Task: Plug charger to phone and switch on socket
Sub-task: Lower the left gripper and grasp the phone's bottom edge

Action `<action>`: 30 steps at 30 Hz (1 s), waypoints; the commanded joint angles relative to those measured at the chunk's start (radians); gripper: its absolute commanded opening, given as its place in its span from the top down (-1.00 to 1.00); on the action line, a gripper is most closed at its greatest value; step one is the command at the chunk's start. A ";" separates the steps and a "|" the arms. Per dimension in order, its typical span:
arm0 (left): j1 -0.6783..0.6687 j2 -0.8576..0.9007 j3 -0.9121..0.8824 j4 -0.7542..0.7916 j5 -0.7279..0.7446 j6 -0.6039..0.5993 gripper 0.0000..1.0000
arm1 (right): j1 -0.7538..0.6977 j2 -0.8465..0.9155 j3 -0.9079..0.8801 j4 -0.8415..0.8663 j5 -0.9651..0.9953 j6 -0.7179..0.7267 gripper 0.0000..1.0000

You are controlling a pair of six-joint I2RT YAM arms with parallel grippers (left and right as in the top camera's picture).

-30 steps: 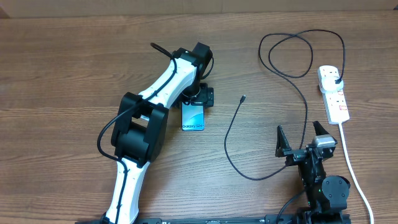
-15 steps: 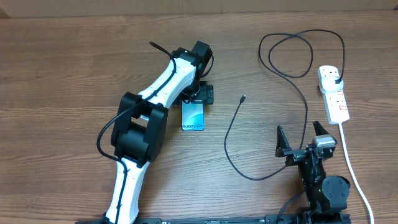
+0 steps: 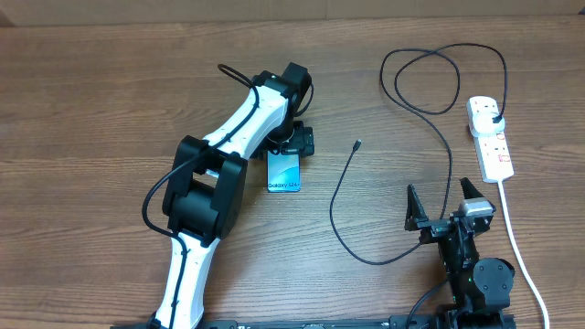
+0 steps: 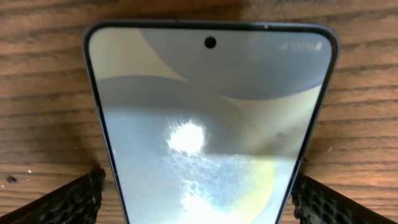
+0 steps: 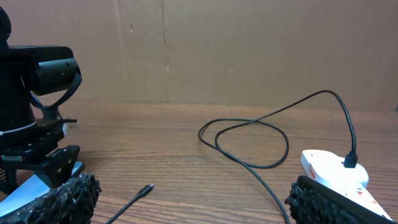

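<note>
Black and spread wide with nothing between its fingers, the right gripper (image 3: 441,197) sits by the near edge of the wooden bench (image 3: 110,110), towards the near right corner. It is apart from every task item, though the charger (image 3: 334,196) curves close past it.

Further in, around the middle of the bench, the phone (image 3: 284,171) lies flat with its screen up and lit. The left gripper (image 3: 294,143) is down at its far end. In the left wrist view one of the fingers (image 4: 71,199) stands on each side of the phone, close against its long edges. Whether they are pinching it or only bracketing it, I cannot tell.

The charger's small connector tip (image 3: 356,144) rests on bare wood to the right of the phone, well apart from it and held by nothing. From there the cable swings towards the near edge, then runs back and loops near the far edge.

By the right edge lies the socket (image 3: 491,144), with its thick white cord (image 3: 516,238) trailing to the near right corner. The charger's plug (image 3: 494,119) is already seated in the far outlet.

As I judge it, only the mains end is done. The tip has yet to be picked up and pushed into the phone's port. The socket's switch also remains, and its position is too small to read.
</note>
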 commanded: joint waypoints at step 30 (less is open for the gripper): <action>-0.024 0.024 -0.105 0.038 0.063 -0.073 -1.00 | 0.003 -0.010 -0.010 0.002 0.009 0.002 -1.00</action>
